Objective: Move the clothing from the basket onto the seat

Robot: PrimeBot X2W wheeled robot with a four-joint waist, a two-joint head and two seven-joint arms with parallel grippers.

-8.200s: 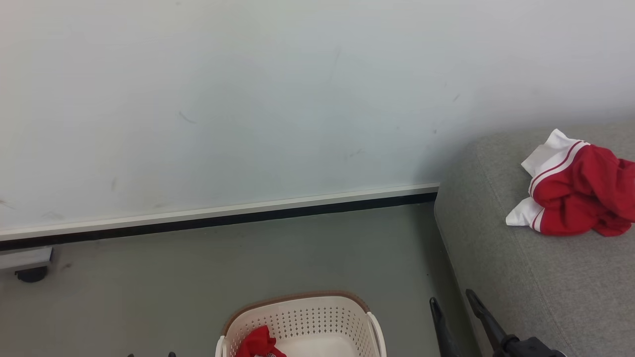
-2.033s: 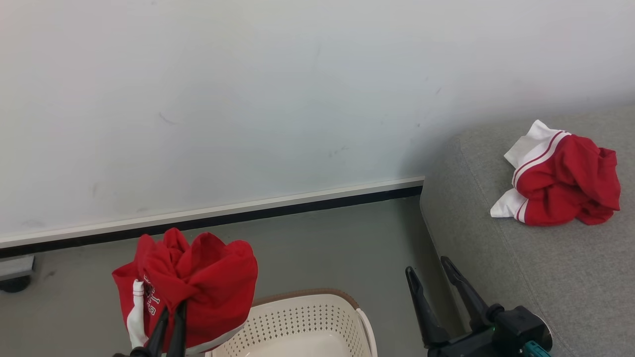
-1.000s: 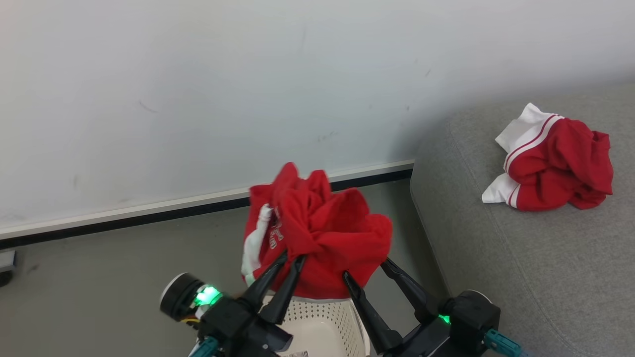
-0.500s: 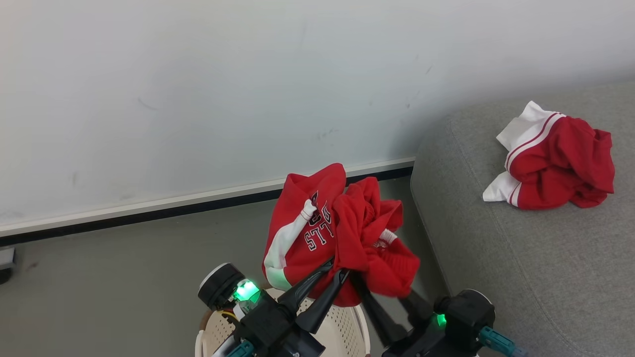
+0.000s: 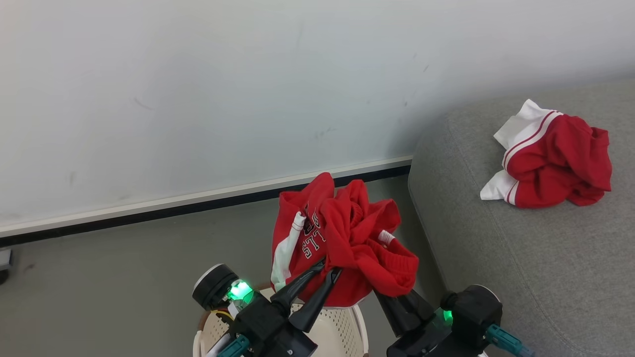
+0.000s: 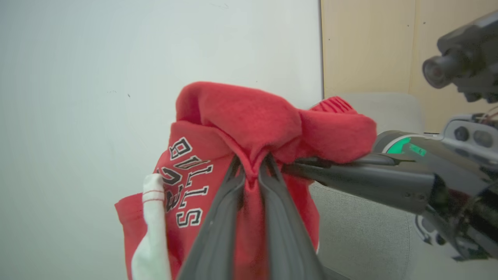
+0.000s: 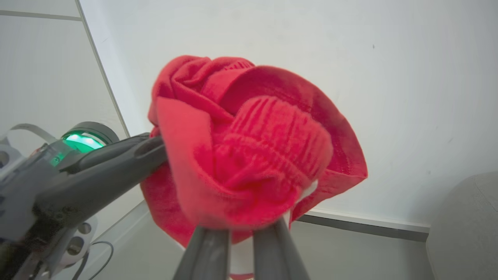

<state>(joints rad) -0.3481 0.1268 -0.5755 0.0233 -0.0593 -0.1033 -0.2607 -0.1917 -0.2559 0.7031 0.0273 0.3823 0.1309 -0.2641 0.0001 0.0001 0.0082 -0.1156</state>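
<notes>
While the grey seat [image 5: 521, 258] takes up the right side, the cream basket [image 5: 347, 327] sits on the floor at the near edge, left of it. Above the basket hangs the lettered garment [image 5: 342, 238]; the striped garment [image 5: 550, 163] lies bunched on the seat's far part. Both left gripper [image 5: 330, 267] and right gripper [image 5: 392, 302] are clamped on the lettered garment's cloth.

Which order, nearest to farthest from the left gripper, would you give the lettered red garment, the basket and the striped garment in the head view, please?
1. The lettered red garment: clamped in the left gripper itself.
2. The basket: just below it.
3. The striped garment: far to the right, lying on the seat.
</notes>
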